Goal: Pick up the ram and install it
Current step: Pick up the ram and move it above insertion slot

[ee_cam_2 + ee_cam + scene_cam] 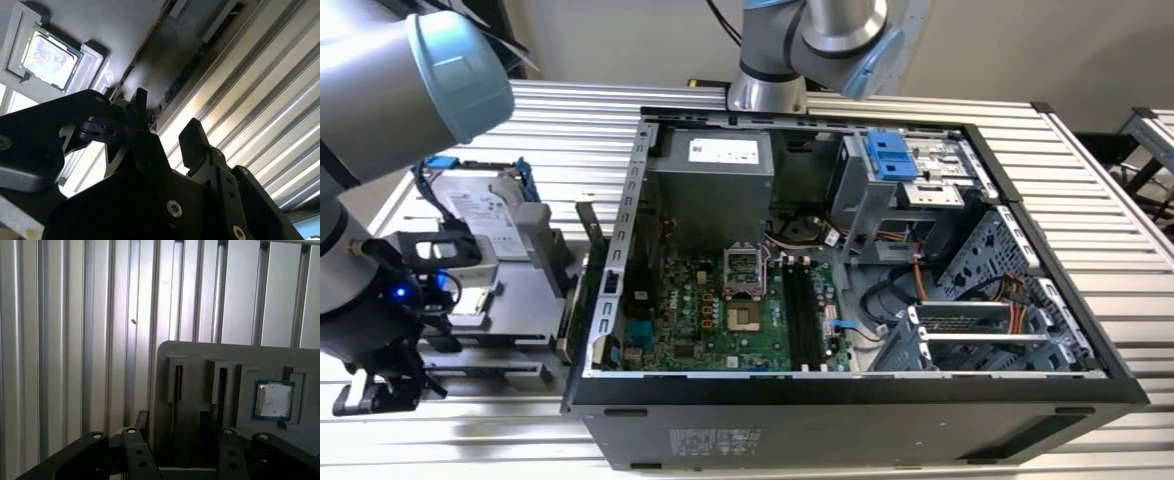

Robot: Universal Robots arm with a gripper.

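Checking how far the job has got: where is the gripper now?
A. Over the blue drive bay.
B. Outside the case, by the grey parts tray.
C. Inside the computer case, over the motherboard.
B: the exterior view shows the gripper outside the computer case, at that view's left, and the first wrist view shows the grey parts tray just ahead of it.

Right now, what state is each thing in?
gripper: open, empty, at the tray's edge.
computer case: side panel off, lying on the table.
processor: lying flat in a tray pocket.
hard drive: outside the case, beside it.
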